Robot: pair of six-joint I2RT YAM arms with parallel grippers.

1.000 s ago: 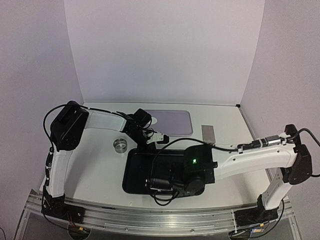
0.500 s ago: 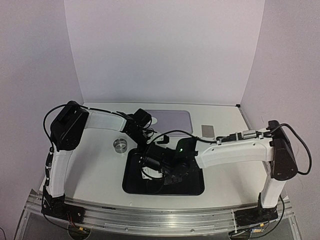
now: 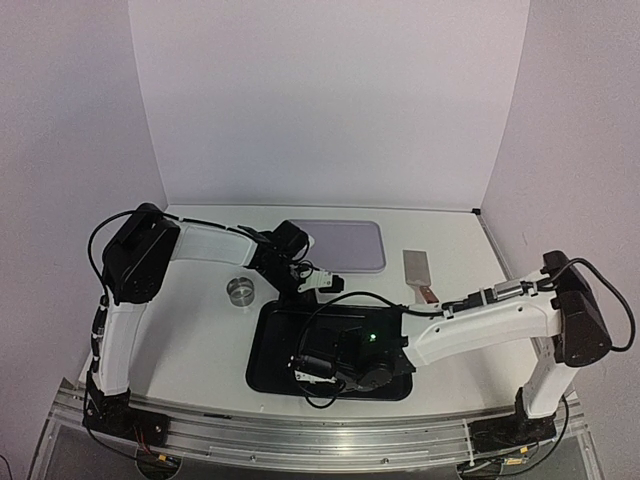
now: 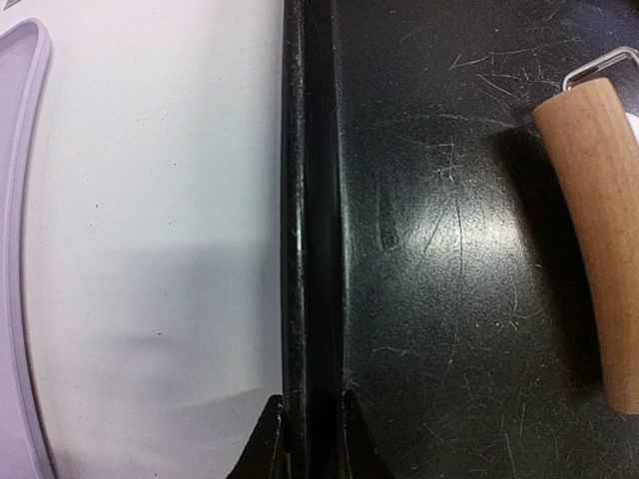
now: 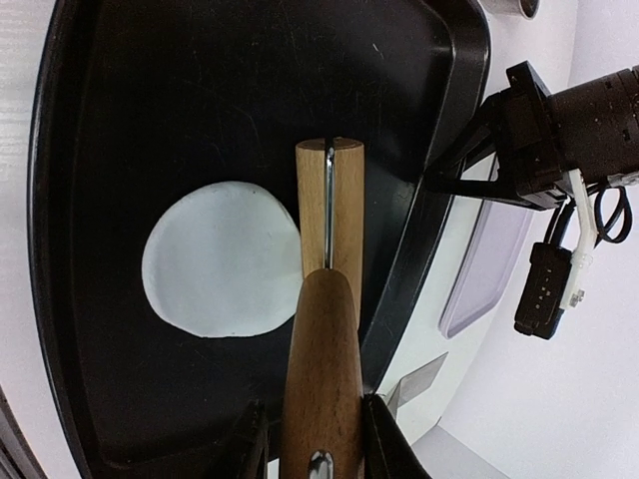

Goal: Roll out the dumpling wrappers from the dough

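Right wrist view: flattened white dough patch [image 5: 222, 261] in black tray [image 5: 120, 100]

Its edge touched a wooden rolling pin [image 5: 329, 215]. Right tool [image 5: 319, 444] was clamped on the pin's handle; left tool [image 4: 312, 444] was clamped on the tray's rim.

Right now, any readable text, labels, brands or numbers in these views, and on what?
None readable in any view. The black rectangular tray, wooden roller, flat white dough patch, lilac plastic tray and metal scraper carry no visible markings.
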